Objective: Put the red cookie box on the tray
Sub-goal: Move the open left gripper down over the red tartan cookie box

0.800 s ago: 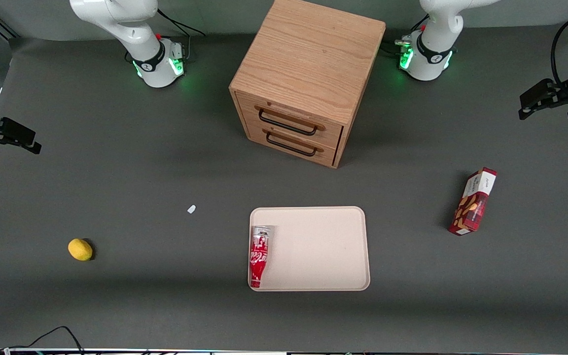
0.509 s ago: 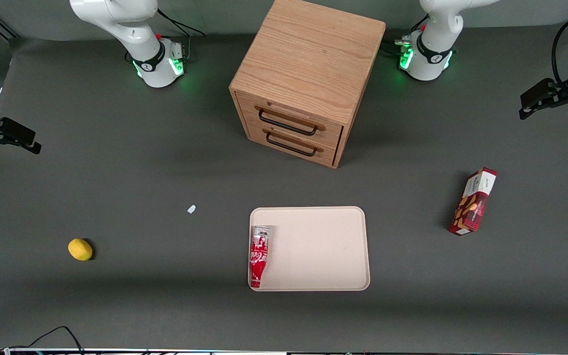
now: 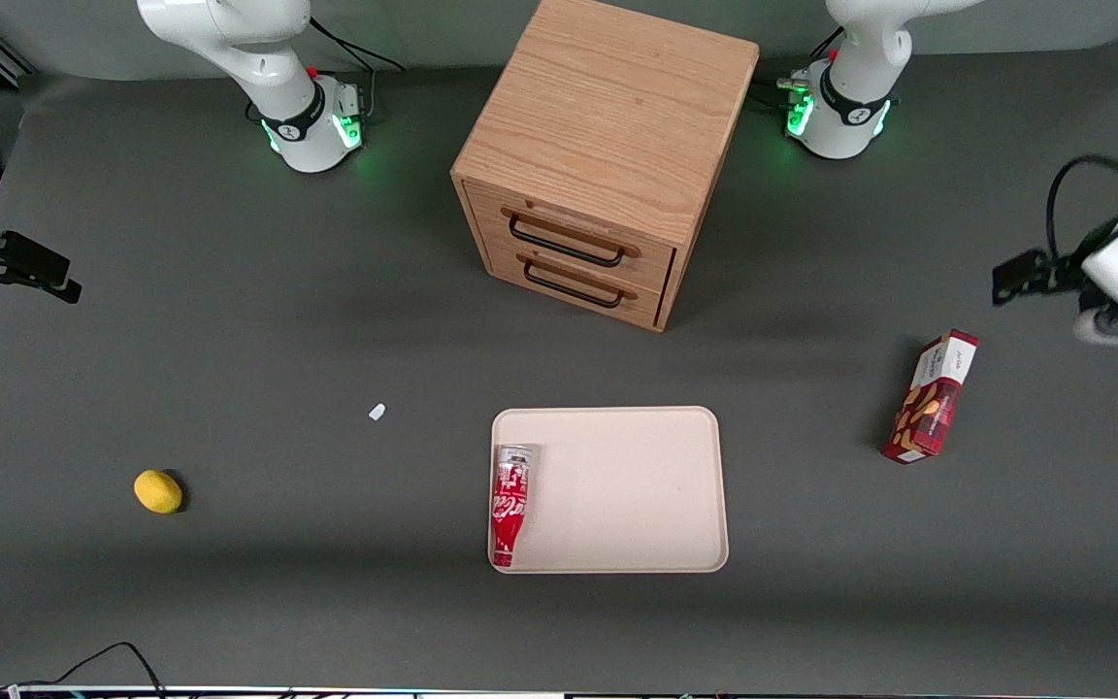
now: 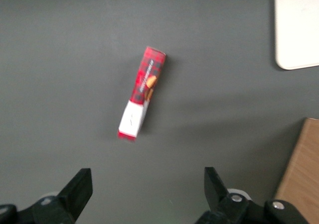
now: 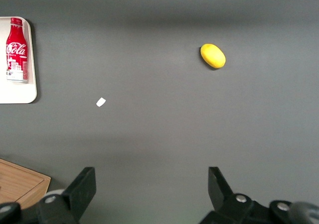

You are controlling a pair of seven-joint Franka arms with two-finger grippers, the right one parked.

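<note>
The red cookie box (image 3: 932, 396) lies flat on the dark table toward the working arm's end, its white end panel pointing away from the front camera. It also shows in the left wrist view as a slim red tartan carton (image 4: 142, 98). The pale beige tray (image 3: 637, 485) sits mid-table, apart from the box, and one rounded corner of the tray (image 4: 299, 25) appears in the left wrist view. My gripper (image 3: 1010, 277) hangs in the air, farther from the front camera than the box. The gripper (image 4: 148, 176) is open, with only table between its fingers.
A red Coca-Cola bottle (image 3: 510, 505) lies on the tray along the rim nearest the parked arm's end. A wooden two-drawer cabinet (image 3: 608, 146) stands farther from the camera than the tray. A lemon (image 3: 158, 491) and a small white scrap (image 3: 377, 412) lie toward the parked arm's end.
The working arm has swung nearer to the front camera and closer to the cookie box. The box, tray and bottle have not moved.
</note>
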